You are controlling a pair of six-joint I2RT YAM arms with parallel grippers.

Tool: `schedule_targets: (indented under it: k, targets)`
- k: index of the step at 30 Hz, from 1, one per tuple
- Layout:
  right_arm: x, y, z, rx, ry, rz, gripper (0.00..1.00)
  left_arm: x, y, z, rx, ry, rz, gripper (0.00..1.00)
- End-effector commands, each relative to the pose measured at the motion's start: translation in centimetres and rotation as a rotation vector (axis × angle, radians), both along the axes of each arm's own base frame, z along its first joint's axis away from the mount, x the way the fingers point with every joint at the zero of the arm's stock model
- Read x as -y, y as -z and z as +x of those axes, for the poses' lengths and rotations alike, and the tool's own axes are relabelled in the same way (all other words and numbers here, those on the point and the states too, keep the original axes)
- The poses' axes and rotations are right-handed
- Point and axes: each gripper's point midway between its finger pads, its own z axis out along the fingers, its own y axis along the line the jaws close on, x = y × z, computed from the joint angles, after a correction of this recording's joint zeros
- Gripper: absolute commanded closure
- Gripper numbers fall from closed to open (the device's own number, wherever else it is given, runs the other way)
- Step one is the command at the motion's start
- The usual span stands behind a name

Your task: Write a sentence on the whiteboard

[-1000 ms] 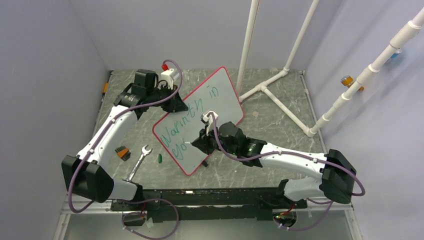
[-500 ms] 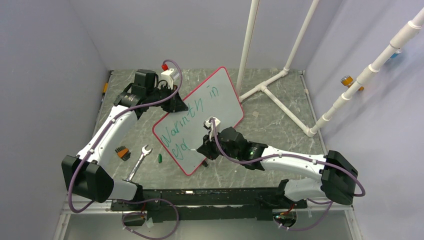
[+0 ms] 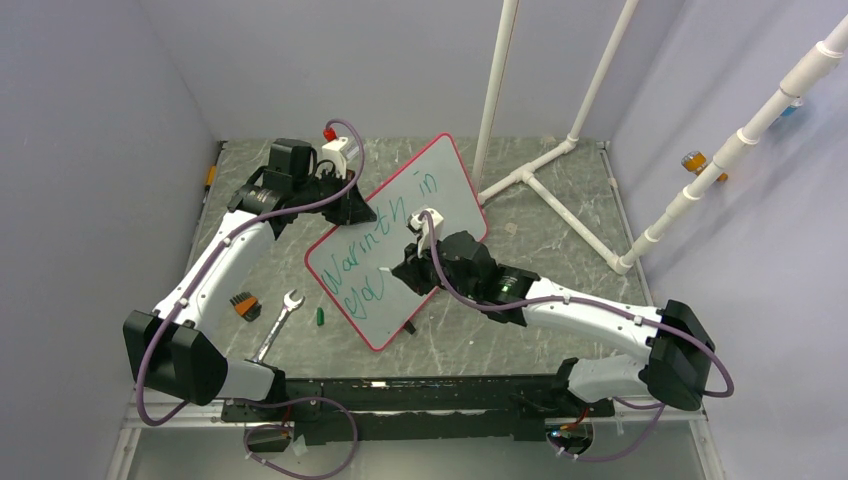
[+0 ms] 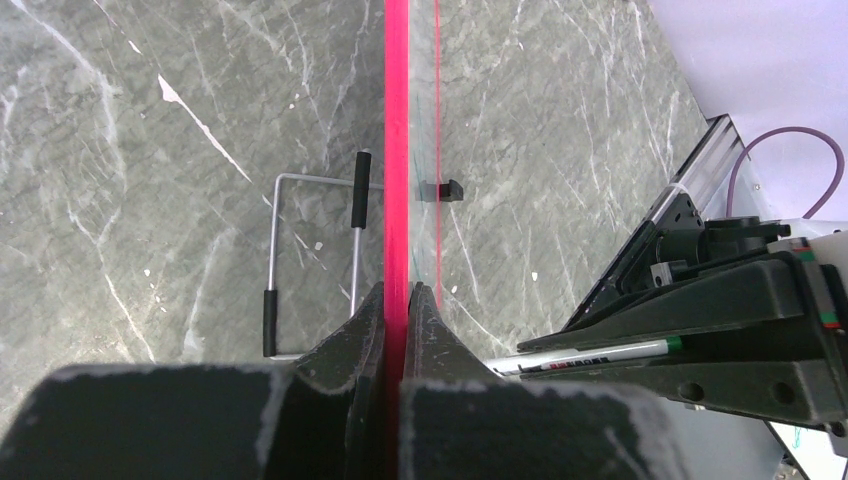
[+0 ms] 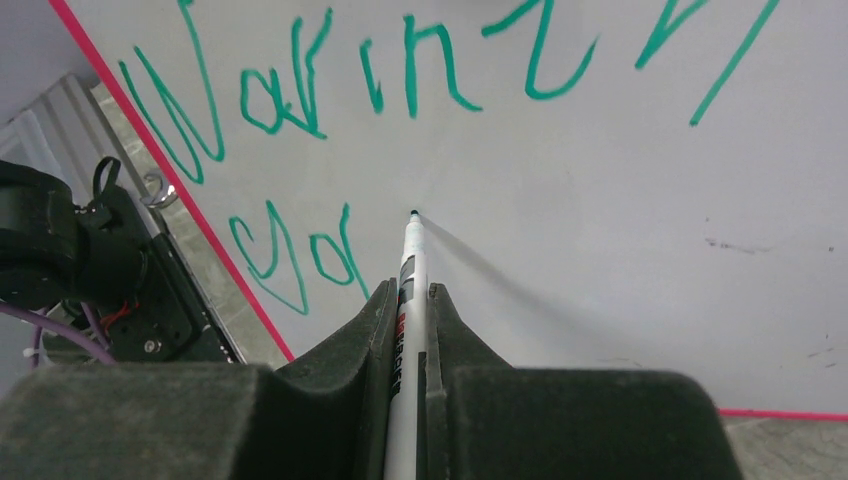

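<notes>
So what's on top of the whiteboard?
Green lettering in two lines, and a marker tip, held in the right gripper. The left gripper pinches the rim of the whiteboard. The right arm covers part of it.

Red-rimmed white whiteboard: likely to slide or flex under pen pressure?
The red-rimmed white whiteboard is probably stiff: its rim runs straight edge-on. Likely light, being thin. Sliding seems unlikely while the left end effector pinches the rim; unclamped, it might skid.
</notes>
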Motion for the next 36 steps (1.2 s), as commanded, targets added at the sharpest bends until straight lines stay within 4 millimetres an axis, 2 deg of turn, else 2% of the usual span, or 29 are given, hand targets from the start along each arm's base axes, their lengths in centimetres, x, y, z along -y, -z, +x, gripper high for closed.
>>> schedule_targets:
  k: [1, 6, 22, 28, 36]
  targets:
    - [-1.0, -3.3, 1.4, 0.070, 0.015, 0.050, 1.00, -1.2, 2.3, 1.4, 0.071, -0.012, 0.131, 1.00]
    - [-1.1, -3.0, 1.4, 0.063, 0.009, 0.046, 1.00, -1.2, 2.3, 1.4, 0.070, -0.012, 0.131, 1.00]
    - [1.1, 3.0, -0.7, -0.051, 0.021, -0.001, 1.00, -1.3, 2.0, 1.3, 0.078, -0.014, 0.130, 1.00]
    - [2.0, 2.7, -0.6, -0.041, 0.043, -0.017, 1.00, -1.3, 2.0, 1.3, 0.076, -0.014, 0.128, 1.00]
    - [3.2, -1.0, -0.2, 0.032, 0.074, -0.001, 1.00, -1.3, 2.0, 1.3, 0.079, -0.016, 0.132, 1.00]
